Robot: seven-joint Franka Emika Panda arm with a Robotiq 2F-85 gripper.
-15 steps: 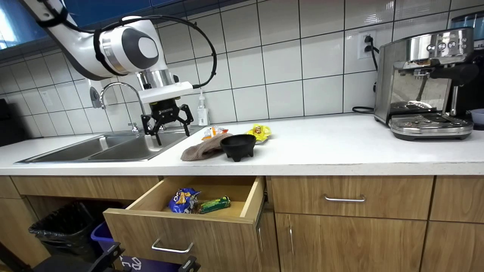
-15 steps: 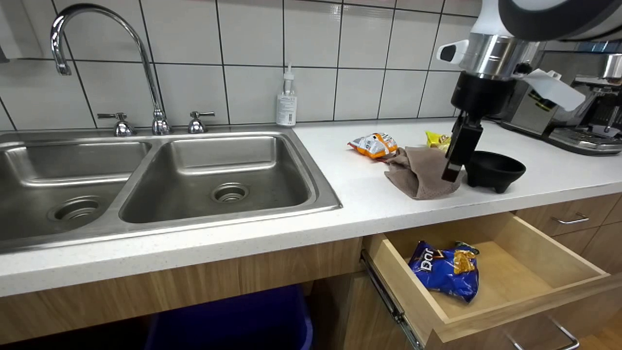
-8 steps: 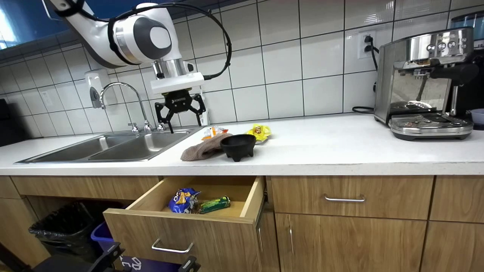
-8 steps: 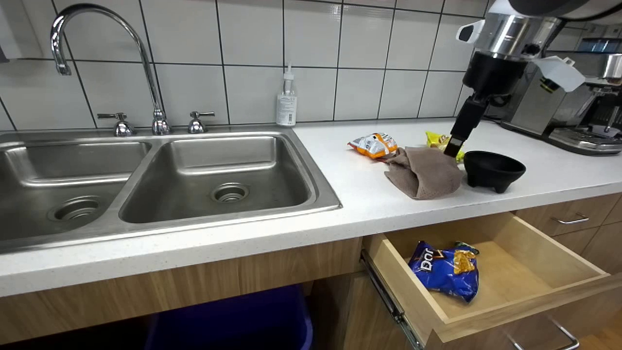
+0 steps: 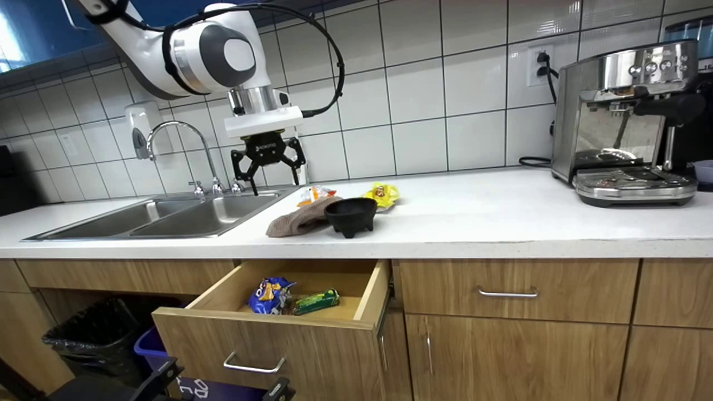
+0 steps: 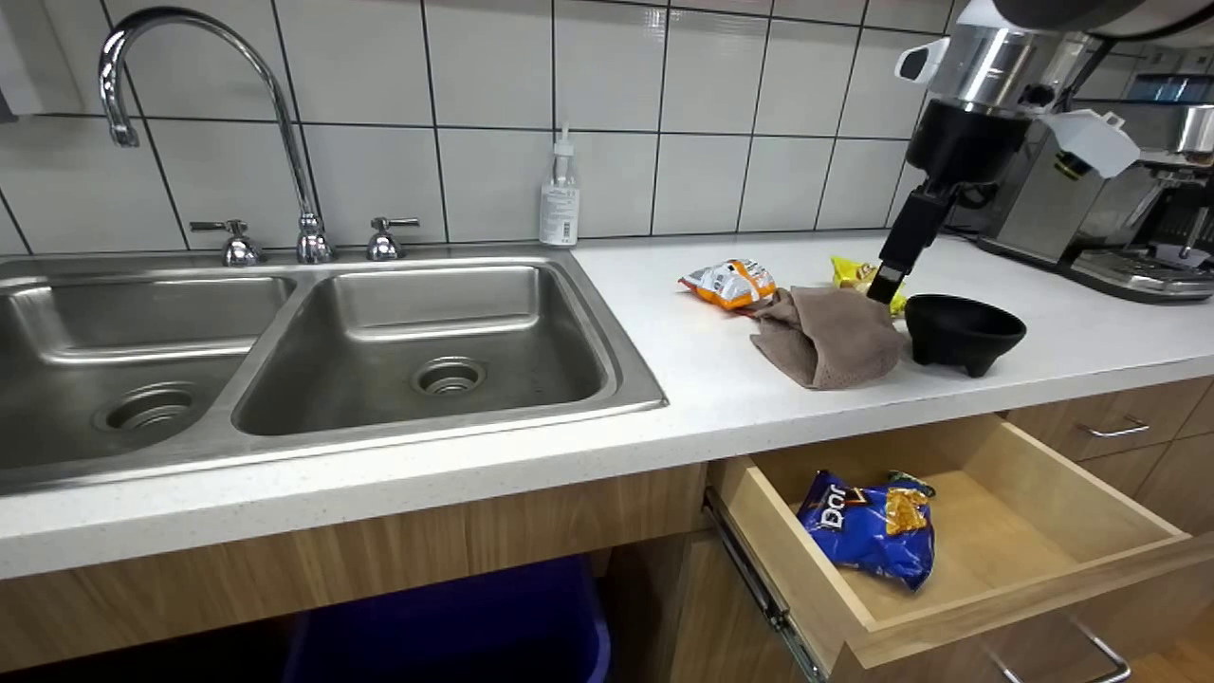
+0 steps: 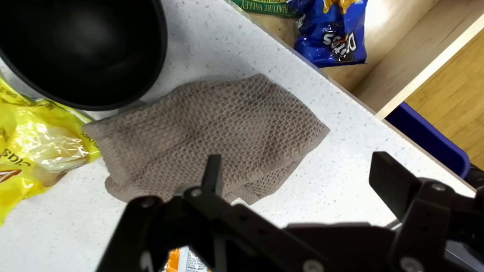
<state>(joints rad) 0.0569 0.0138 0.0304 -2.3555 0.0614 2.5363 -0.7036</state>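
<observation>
My gripper point(image 5: 277, 189) hangs open above the counter with nothing between its fingers. In the wrist view a crumpled brown towel point(image 7: 227, 128) lies below, partly behind the left finger point(image 7: 213, 175); white counter shows between the jaws. A black footed bowl point(image 6: 963, 327) stands beside the towel. Behind them is a yellow chip bag point(image 5: 383, 195), partly covered by the finger in an exterior view. An orange and white bag point(image 6: 730, 283) lies at the towel's far side, mostly hidden by the gripper in the wrist view. The pulled-out drawer point(image 5: 262, 340) holds a blue Doritos bag point(image 6: 868, 531) and a green packet point(image 5: 316, 302).
A double steel sink point(image 6: 631, 379) with a tall faucet point(image 6: 285, 123) is set into the counter. A soap bottle point(image 6: 560, 209) stands by the wall. An espresso machine point(image 5: 629, 128) occupies the counter's far end. Under the counter sits a blue bin point(image 6: 455, 626).
Over the first half second the arm rose slightly and shifted toward the bowl side, away from the sink. Since then it has barely moved. The jaws stayed open, and the objects lie unchanged.
</observation>
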